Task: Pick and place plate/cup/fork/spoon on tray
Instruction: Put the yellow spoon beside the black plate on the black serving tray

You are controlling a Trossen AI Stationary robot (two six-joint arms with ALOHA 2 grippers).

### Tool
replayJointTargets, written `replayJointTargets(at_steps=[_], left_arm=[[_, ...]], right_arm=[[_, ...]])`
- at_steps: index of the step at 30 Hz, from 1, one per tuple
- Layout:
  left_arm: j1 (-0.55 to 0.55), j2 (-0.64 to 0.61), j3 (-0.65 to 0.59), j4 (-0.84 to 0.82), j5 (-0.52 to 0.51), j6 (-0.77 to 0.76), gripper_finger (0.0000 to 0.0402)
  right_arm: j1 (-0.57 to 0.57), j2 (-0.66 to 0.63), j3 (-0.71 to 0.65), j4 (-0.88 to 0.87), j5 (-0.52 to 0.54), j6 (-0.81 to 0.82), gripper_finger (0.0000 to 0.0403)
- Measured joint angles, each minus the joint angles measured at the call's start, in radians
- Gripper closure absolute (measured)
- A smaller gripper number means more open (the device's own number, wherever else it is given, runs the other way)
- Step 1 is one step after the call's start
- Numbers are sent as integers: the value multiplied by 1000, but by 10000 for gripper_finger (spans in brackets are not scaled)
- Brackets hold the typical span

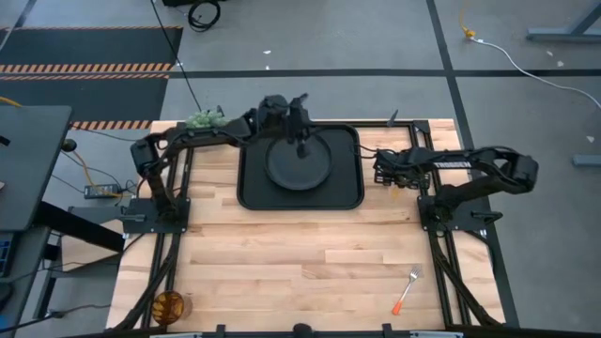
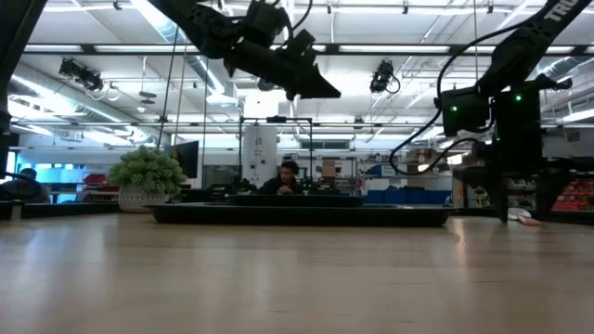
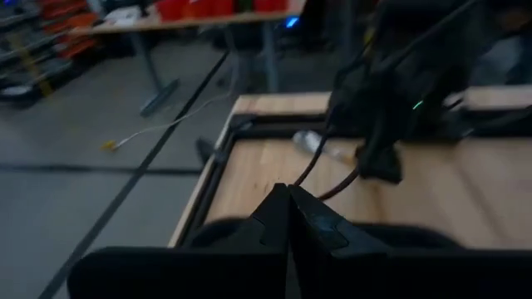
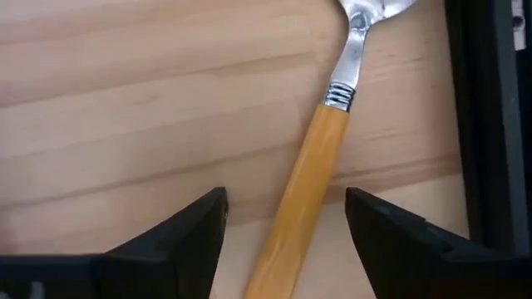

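**Clerk:** Workshop hall, concrete floor; item one, butcher-block table (image 1: 300, 253), pale wood, carrying the whole lot.

**Onlooker:** Item two, the spoon (image 4: 320, 149). Seen in the right wrist view it lies flat on the wood, silver head toward the upper right of that frame, orange handle running down to the lower middle. The right gripper (image 4: 287, 220) hangs over it, fingers spread, one either side of the handle, nothing pinched yet.

**Clerk:** Handling?

**Onlooker:** By my estimate light, rigid, smooth, so likely to slip or pivot. I would close across the handle near its middle, not on the polished neck. It lies flat, so the tips must reach right down to the wood.

**Clerk:** Obstructions?

**Onlooker:** A black edge, apparently the black frame rail (image 1: 252, 192), runs close along the right of that frame; little room on that side.

**Clerk:** Item three?

**Onlooker:** The plate (image 1: 298, 161), already on the tray, centre top in the high view. The left gripper (image 1: 300, 141) hovers above it, fingers pressed together, empty.

**Clerk:** Remaining stock?

**Onlooker:** The cup (image 1: 170, 306), lower left of the high view; the fork (image 1: 407, 291), lower right, both well apart from the tray. One green plant ball (image 1: 204, 119) at the table's upper left, beside the left arm.
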Motion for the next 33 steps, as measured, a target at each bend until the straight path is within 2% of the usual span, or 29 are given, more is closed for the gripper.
replayJointTargets(at_steps=[6,10,16,23,28,33], left_arm=[[45,0,0,116,189,-63,388],[67,0,0,189,257,-100,388],[81,0,0,240,272,-101,388],[93,0,0,233,301,-130,388],[110,0,0,187,303,-165,388],[127,-9,0,103,301,-184,388]], right_arm=[[-2,-23,-2,3,-1,-8,210],[-1,-26,-15,18,2,13,255],[8,-28,-40,51,31,15,298],[62,-23,-26,74,104,31,314],[141,-22,96,54,210,51,319],[196,-20,270,50,302,-28,322]])
